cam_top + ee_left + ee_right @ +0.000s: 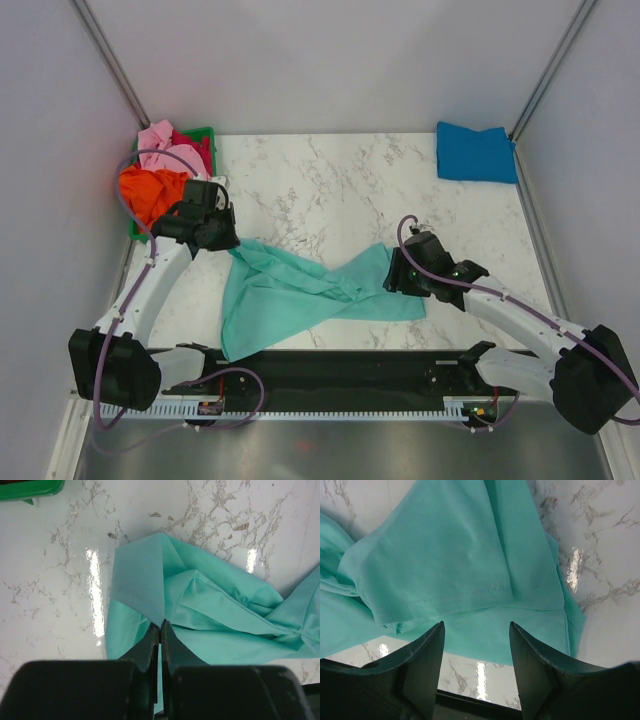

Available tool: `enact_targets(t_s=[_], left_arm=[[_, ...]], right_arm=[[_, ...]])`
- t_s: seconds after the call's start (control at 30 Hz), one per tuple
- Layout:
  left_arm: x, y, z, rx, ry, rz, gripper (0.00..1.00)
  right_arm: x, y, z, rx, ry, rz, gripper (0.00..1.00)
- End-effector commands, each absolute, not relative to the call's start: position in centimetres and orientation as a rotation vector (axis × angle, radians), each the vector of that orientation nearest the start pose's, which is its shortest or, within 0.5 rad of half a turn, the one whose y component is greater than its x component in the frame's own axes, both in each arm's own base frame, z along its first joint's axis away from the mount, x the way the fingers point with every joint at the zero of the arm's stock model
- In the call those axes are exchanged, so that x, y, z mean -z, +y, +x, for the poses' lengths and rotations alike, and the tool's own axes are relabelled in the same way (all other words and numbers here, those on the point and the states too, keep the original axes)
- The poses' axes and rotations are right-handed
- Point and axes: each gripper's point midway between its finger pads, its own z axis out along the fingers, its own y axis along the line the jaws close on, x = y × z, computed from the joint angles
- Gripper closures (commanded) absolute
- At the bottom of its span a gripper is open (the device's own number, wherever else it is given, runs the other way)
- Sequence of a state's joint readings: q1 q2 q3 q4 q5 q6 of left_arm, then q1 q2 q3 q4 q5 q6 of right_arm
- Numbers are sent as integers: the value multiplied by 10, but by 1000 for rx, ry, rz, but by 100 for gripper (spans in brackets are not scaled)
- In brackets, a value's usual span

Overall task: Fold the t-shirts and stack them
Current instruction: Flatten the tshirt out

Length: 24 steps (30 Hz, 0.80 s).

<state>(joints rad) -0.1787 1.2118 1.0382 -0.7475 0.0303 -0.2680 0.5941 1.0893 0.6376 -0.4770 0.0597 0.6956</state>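
Note:
A mint-teal t-shirt [300, 295] lies crumpled and twisted across the near middle of the marble table. My left gripper [226, 240] is shut on a raised fold at its left end; in the left wrist view the cloth [200, 605] is pinched between the closed tips [163, 625]. My right gripper [398, 272] is open over the shirt's right end; the cloth [450, 565] lies just past the fingers [434, 645], not held. A folded bright blue t-shirt [476, 152] lies at the far right corner. Orange [150, 192], pink [165, 145] and red [200, 145] shirts are piled at the far left.
The green plastic crate [205, 131] holding the piled shirts stands at the far left, close behind my left gripper; its corner shows in the left wrist view [30, 487]. A black rail [330, 370] runs along the near table edge. Grey walls enclose the table.

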Motion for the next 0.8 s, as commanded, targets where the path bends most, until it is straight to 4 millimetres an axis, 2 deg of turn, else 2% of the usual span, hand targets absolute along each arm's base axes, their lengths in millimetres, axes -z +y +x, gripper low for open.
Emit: enact_targets(t_s=[0.0,0.23,0.77], left_arm=[[-161,-71,293,249,2458,-103,98],[-160,-71,291,252,2457,-104,98],[-161,-74,290,274,2454,-92,98]], right_arm=[[-86,173,238,-472,2451,185,38],[-56,173,242,-416,2508,186,42],[-33,161,242,-303,2540,192,43]])
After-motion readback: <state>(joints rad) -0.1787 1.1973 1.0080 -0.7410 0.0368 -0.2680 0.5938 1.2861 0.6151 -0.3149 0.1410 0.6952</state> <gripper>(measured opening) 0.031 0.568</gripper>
